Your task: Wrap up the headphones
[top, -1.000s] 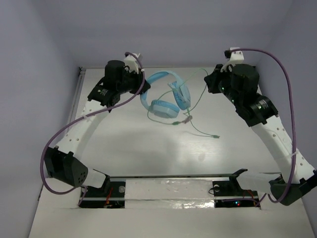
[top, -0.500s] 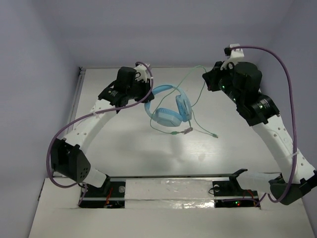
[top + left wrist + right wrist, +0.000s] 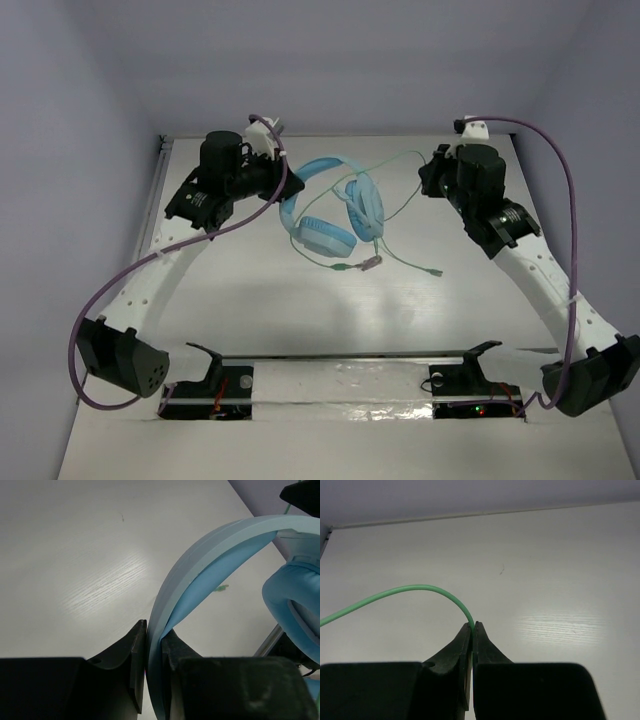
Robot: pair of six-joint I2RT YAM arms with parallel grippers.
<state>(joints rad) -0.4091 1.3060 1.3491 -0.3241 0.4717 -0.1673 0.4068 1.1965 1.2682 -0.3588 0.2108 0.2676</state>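
Pale blue plastic filled the left wrist view, where the left gripper (image 3: 152,630) was clamped tight on the headband (image 3: 210,545) of the headphones (image 3: 335,205), one black finger on each face of the band. Seen from above, the left arm (image 3: 160,265) arched from its base up toward 12 o'clock, with its wrist turned to point at 3 o'clock. The right arm (image 3: 540,270) rose from its base toward 11 o'clock, its wrist aimed at 9 o'clock. The ear cups (image 3: 322,232) sat at about 4 o'clock from the left gripper, mid-table (image 3: 250,290) between the two wrists (whether they touched the surface could not be told). The right gripper (image 3: 472,627) was pinched shut on the thin green cable (image 3: 420,587), which curved away from its tips toward 9 o'clock. The rest of the cable trailed below the cups, and its plug (image 3: 437,273) lay on the table at roughly 6 o'clock from the right gripper.
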